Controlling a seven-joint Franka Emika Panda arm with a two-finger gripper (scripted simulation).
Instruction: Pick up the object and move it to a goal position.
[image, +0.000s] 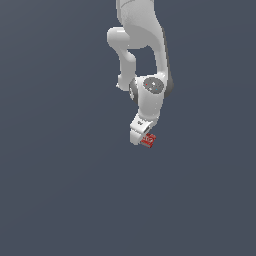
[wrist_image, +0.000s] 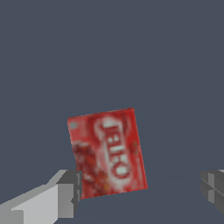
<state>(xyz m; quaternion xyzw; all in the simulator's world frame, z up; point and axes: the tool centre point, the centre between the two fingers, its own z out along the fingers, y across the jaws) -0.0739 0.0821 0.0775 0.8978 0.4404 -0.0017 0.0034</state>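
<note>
1. I see the red block (wrist_image: 107, 152) lying flat on the grey table (wrist_image: 109, 52), face up, pale lettering across it, skewed slightly against the claw's line.
2. Claw (wrist_image: 142, 188) is spread wide.
3. One fingertip (wrist_image: 70, 192) sits right at the block's edge, looks touching, can't confirm.
4. Other fingertip is well apart from the block, bare table between.

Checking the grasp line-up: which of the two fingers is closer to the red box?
The light grey finger: it sits against the red box's edge, while the darker finger stands clear across a gap.
</note>
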